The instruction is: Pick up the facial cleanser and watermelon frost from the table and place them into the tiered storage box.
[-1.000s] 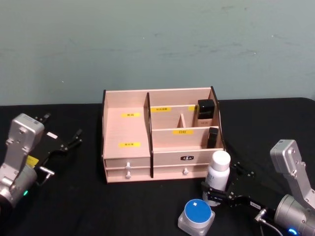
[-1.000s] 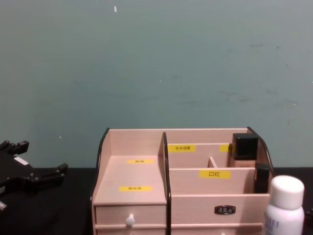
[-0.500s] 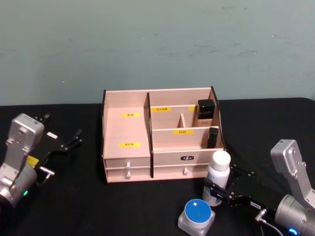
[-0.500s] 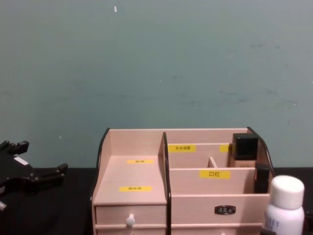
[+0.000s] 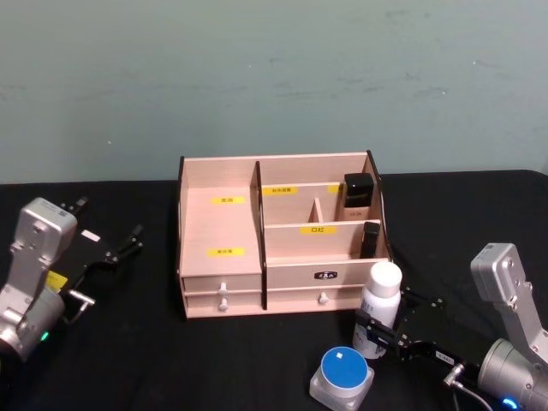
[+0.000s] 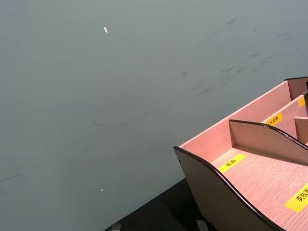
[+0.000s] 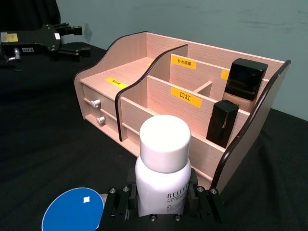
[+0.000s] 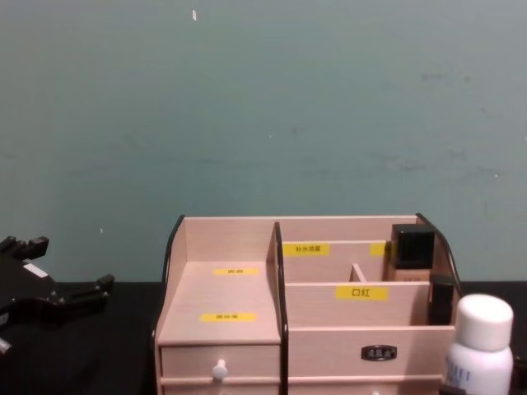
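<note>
Black cloth covers the desk (image 5: 154,360), where a light wooden storage box (image 5: 214,224) with black edges, yellow labels and white-knobbed drawers stands with its drawers facing the robot. Two dark-capped cosmetic bottles (image 5: 359,195) stand in its right-hand compartments. Just in front of the box's right front corner, the white facial cleanser (image 5: 378,306) stands upright with its rounded cap level with the front panel above the lower drawers. The right hand (image 5: 383,336) is closed around the lower body of the bottle, one finger pressed to each side. Whether the bottle's base touches the cloth cannot be told. The jar of watermelon frost (image 5: 341,375), with its blue lid up, sits on the desk just beside the cleanser, nearer the robot and to the cleanser's left, untouched. The left hand (image 5: 110,218) hangs well to the left of the box with its fingers spread wide and nothing between them.
</note>
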Available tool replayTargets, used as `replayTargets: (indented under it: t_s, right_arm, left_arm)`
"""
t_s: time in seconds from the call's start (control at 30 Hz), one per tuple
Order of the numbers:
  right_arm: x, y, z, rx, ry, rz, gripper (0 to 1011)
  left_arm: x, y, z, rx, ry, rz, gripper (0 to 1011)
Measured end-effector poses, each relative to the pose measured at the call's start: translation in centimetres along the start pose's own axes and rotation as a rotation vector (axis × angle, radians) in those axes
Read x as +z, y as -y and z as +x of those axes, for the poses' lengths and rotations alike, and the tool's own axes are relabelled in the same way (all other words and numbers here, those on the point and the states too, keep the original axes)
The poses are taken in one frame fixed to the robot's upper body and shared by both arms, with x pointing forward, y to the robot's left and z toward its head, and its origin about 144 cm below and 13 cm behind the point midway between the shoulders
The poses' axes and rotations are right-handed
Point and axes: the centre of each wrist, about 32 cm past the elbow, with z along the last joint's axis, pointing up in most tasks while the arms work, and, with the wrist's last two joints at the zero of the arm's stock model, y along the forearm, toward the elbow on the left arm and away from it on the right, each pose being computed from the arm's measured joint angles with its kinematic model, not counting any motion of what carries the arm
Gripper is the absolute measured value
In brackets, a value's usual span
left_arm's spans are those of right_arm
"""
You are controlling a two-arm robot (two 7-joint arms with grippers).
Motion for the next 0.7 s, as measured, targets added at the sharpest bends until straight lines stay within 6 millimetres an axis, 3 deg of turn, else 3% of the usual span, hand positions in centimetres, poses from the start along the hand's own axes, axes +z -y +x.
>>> replayTargets:
  t_s: [0.7]
  right_arm:
    - [0.04,-0.07,-0.04,0.011,-0.005,0.002,592]
  left_arm:
    - [0.00,0.00,0.00,0.000,0.000,0.000,1010]
